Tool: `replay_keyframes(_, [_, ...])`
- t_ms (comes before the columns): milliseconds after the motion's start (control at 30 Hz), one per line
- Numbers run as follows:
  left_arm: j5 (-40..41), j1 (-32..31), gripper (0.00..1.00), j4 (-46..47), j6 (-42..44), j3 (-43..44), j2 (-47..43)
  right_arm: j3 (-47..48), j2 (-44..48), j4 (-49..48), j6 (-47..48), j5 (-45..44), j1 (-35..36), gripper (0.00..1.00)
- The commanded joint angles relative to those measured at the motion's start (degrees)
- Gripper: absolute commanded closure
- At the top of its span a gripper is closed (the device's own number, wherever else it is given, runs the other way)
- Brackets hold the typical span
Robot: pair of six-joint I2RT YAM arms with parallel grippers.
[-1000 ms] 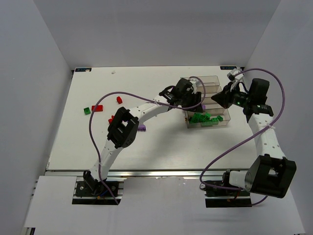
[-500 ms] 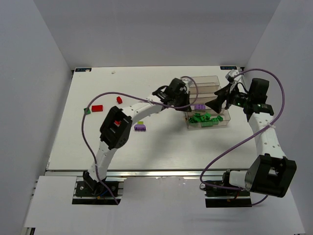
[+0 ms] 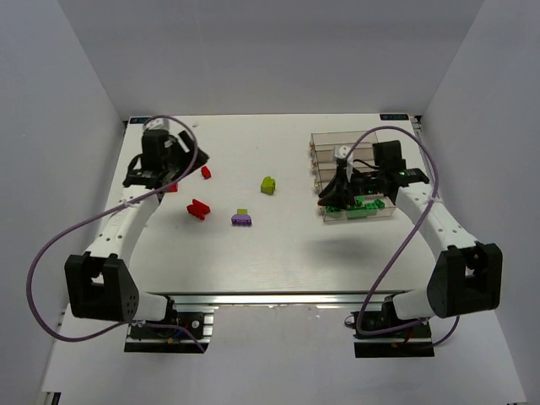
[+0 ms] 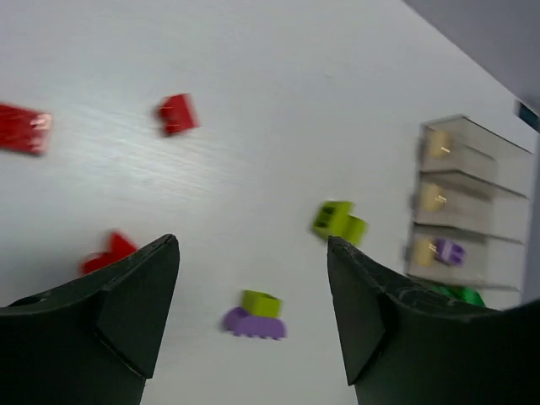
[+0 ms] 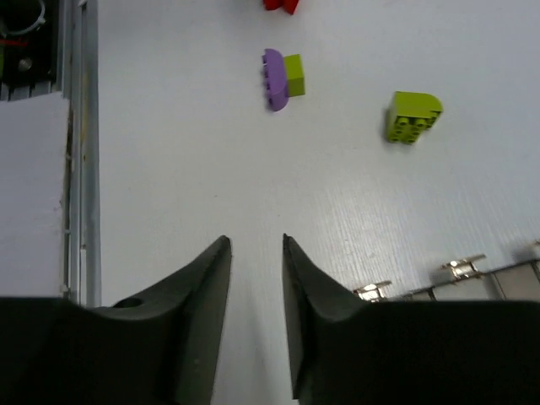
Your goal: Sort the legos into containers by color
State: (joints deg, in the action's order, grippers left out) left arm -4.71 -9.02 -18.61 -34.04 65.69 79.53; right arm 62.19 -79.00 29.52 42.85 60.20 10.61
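Roughly half done, by my reading: the green bricks [image 3: 359, 206] lay heaped in the nearest of the four bins [image 3: 371, 135], and one purple brick [image 4: 450, 251] sat in the bin beside it. The two farther bins showed nothing inside, so red and lime had not been started.

Loose on the table [image 3: 253, 261] were three red bricks [image 4: 177, 114] over on the left, a lime brick [image 3: 268, 185] near the middle, and a purple-and-lime pair [image 3: 242, 218] stuck together a little nearer the arms. That pair would probably need splitting before it could be sorted.

The left claw [image 4: 253, 245] hung above the reds, spread wide and empty. The right claw [image 5: 256, 240] sat by the bins' left ends. Its fingers stood close together with a narrow gap, gripping nothing.
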Motion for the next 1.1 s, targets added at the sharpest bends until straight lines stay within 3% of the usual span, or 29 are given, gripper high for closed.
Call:
replay_keyframes(0, [3.2,7.2,0.19,-8.4,1.1,-3.5,-1.2,4.1,-1.9,-0.2,-1.3,-3.6,3.4,0.68])
replay_keyframes(33, [3.7,11.9,0.20,-11.2,2.2,-3.8,-0.4,4.5,-2.6,-0.6,-2.0,-3.9,3.7,0.69])
replay_keyframes(133, [5.2,18.0,0.29,-14.5,5.3,-4.4,2.6,5.8,-4.0,-2.7,-4.6,-5.0,4.7,0.66])
replay_keyframes(167, [5.9,19.0,0.36,-14.9,6.2,-4.4,3.5,5.9,-4.1,-3.3,-5.0,-5.5,4.9,0.64])
replay_keyframes(233, [6.8,20.3,0.39,-15.6,9.8,-4.3,5.4,6.2,-4.6,-4.7,-5.6,-6.1,4.9,0.60])
replay_keyframes(533, [13.8,20.4,0.29,-16.4,17.2,0.5,19.6,6.0,-5.2,-5.7,-5.8,-7.9,4.9,0.51])
replay_keyframes(1067, [16.9,20.4,0.31,-9.1,25.8,13.6,35.4,7.1,-5.4,-4.5,-5.6,-10.3,4.8,0.49])
